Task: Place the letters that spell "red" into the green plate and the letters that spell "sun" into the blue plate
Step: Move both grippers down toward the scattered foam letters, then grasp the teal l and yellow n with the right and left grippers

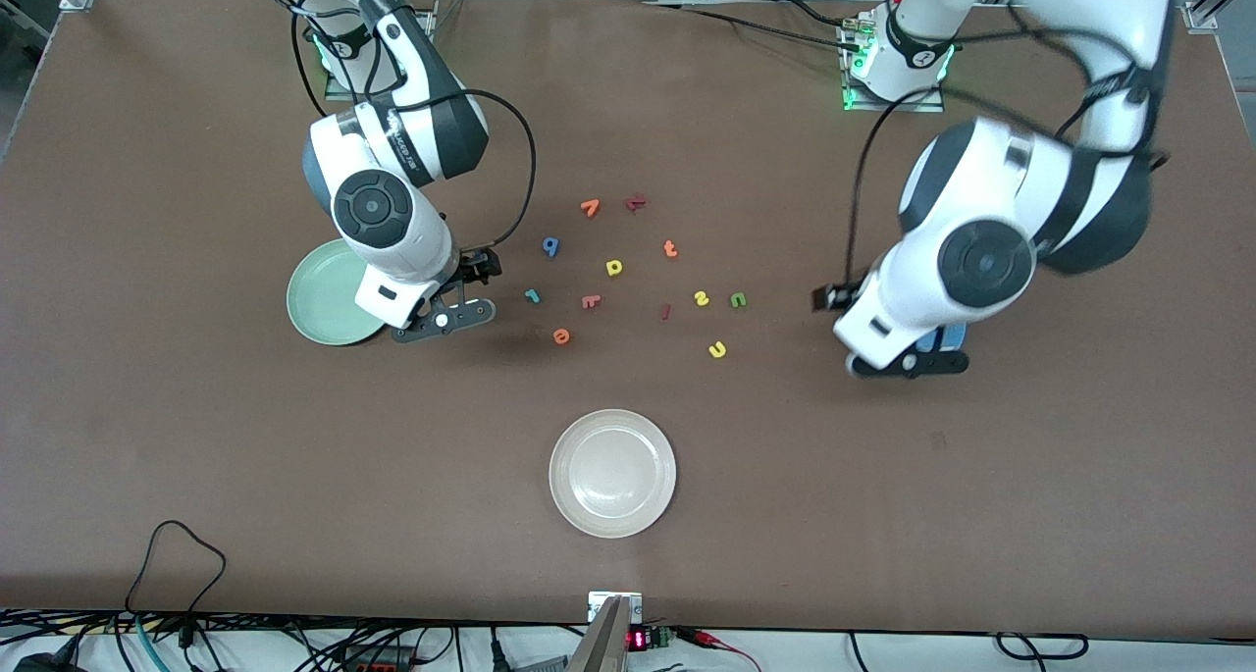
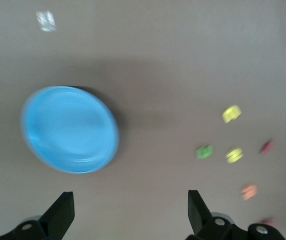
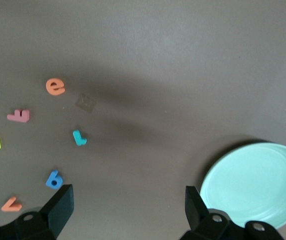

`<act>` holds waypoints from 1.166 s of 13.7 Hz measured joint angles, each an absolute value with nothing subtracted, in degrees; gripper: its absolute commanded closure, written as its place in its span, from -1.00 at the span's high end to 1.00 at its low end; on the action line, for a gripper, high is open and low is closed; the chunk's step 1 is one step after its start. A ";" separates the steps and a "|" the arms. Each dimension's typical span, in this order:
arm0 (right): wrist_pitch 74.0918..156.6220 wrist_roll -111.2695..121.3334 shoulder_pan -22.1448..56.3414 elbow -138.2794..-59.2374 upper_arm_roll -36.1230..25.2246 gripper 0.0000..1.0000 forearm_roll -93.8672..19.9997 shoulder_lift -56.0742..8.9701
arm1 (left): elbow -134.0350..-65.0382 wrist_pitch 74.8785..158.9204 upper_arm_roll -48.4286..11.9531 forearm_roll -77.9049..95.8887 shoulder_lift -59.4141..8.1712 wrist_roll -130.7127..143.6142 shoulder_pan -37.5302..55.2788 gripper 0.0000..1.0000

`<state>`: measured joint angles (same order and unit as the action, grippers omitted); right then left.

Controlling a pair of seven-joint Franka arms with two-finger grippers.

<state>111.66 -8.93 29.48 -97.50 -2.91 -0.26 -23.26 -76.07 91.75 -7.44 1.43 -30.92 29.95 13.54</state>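
Observation:
The teal "r" (image 1: 532,295), blue "d" (image 1: 551,247) and orange "e" (image 1: 560,336) lie mid-table toward the right arm's end. The right wrist view shows them too: "r" (image 3: 79,137), "d" (image 3: 54,179), "e" (image 3: 55,86). Yellow "s" (image 1: 702,298), dark green "n" (image 1: 738,300) and yellow "u" (image 1: 717,349) lie toward the left arm's end. My right gripper (image 1: 446,319) hangs open and empty between the green plate (image 1: 324,299) and the teal "r". My left gripper (image 1: 908,363) is open and empty above the blue plate (image 2: 70,129), which its hand mostly hides in the front view.
A cream-white plate (image 1: 612,472) sits nearer the front camera, mid-table. Other loose letters lie among the task letters: a yellow "d/p" shape (image 1: 614,267), a pink "r"-like one (image 1: 591,301), an orange "t" (image 1: 670,249) and several small red and orange pieces.

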 measured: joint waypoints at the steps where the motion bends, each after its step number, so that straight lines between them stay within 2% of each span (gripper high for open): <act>1: 112.45 -8.92 29.59 -97.50 -2.92 0.17 -0.27 -23.86 | -74.52 92.73 -7.38 4.30 -33.07 33.26 13.37 1.00; 5: 115.89 -9.88 32.22 -97.57 -2.89 0.14 -0.29 -28.17 | -73.24 94.13 -6.55 17.73 -38.66 37.83 12.05 1.00; 8: 120.96 -14.06 35.85 -97.95 -2.86 0.19 -0.33 -31.88 | -73.24 102.04 -5.65 18.09 -44.30 37.74 10.96 1.00; 12: 129.36 -17.01 38.41 -100.76 -2.94 0.20 -0.33 -35.25 | -72.98 105.69 -6.16 -1.01 -45.52 54.85 20.15 1.00; 15: 132.87 -17.01 38.30 -103.10 -3.33 0.14 -0.33 -35.77 | -74.92 110.83 -6.18 -5.43 -45.51 63.90 25.85 0.87; 16: 133.62 -17.02 38.30 -103.73 -3.35 0.14 -0.33 -35.78 | -76.15 113.31 -6.17 -5.44 -45.52 64.20 25.66 0.74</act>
